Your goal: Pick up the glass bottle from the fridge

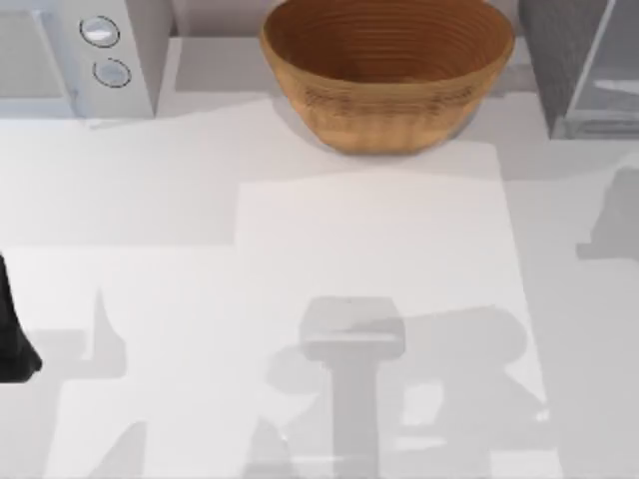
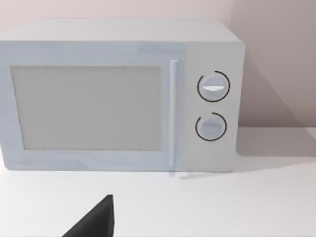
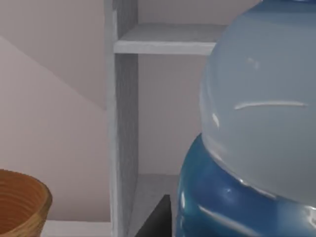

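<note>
The glass bottle looms close in the right wrist view, pale bluish and translucent with a bright blue band. My right gripper is shut on it, one dark fingertip pressed against its side. Behind the bottle stands the fridge, open, with a grey side wall and a pale shelf. From above, the fridge is at the back right corner. My left arm is parked at the left edge of the table.
A large woven bowl stands at the back centre, just left of the fridge; its rim also appears beside the fridge wall. A white appliance with two round dials sits at the back left, facing my left gripper.
</note>
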### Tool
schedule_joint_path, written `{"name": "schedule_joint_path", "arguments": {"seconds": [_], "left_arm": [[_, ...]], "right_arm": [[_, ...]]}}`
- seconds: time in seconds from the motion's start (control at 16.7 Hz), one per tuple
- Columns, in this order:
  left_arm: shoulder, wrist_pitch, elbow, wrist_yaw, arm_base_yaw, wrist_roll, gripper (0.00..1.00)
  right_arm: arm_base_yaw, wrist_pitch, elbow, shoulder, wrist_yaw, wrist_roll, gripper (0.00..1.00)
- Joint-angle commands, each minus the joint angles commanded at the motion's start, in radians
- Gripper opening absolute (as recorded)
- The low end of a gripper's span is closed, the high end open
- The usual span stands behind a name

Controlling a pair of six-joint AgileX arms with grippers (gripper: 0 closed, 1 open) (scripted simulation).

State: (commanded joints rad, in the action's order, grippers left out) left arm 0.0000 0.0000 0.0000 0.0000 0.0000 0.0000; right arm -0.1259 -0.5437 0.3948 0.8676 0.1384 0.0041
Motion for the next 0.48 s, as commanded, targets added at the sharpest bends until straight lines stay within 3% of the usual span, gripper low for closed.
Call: {"name": "schedule_joint_path", "arguments": {"seconds": [0.48], "left_arm": [[0.000, 0.000, 0.000, 0.000, 0.000, 0.000, 1.00]], "right_arm": [[0.100, 0.450, -0.331, -0.732, -0.111, 0.000, 0.00]]}}
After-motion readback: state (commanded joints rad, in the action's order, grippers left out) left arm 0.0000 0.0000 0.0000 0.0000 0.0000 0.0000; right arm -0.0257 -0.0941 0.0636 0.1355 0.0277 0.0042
